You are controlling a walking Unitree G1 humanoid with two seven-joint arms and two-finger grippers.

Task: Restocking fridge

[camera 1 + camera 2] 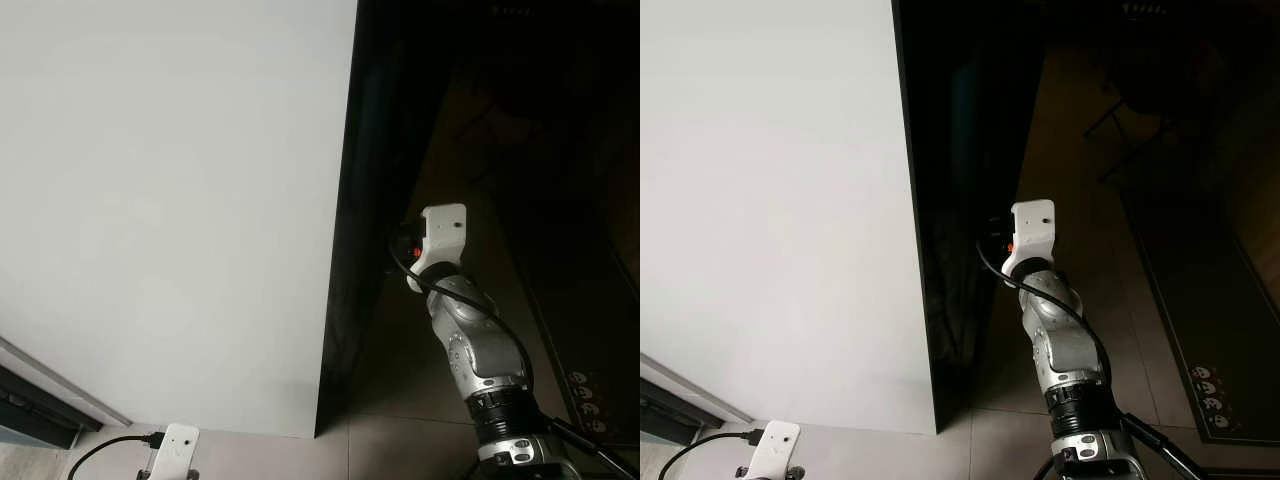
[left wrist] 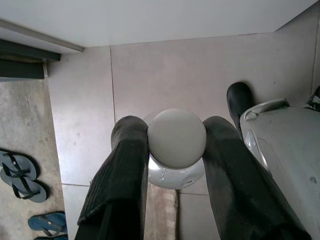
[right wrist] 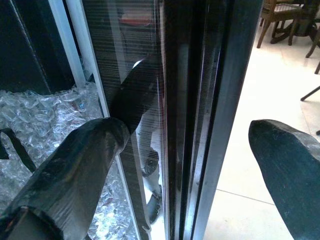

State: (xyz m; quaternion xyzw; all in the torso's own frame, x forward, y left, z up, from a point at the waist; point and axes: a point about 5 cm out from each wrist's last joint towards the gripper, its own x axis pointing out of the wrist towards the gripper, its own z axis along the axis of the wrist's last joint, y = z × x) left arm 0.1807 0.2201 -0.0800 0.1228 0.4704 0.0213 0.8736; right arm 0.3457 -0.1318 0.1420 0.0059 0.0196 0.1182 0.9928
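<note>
From the head I see my right arm raised to the dark edge of the fridge door; the left stays low. In the left wrist view the left tool is closed on a bottle, cap up, ready for stocking. In the right wrist view the right tool is wide open around the door edge, I think to pull it.

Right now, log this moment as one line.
right hand: open, straddling fridge door edge | left hand: shut on bottle, low

Flip-flops on concrete floor, wooden chairs beyond
</note>
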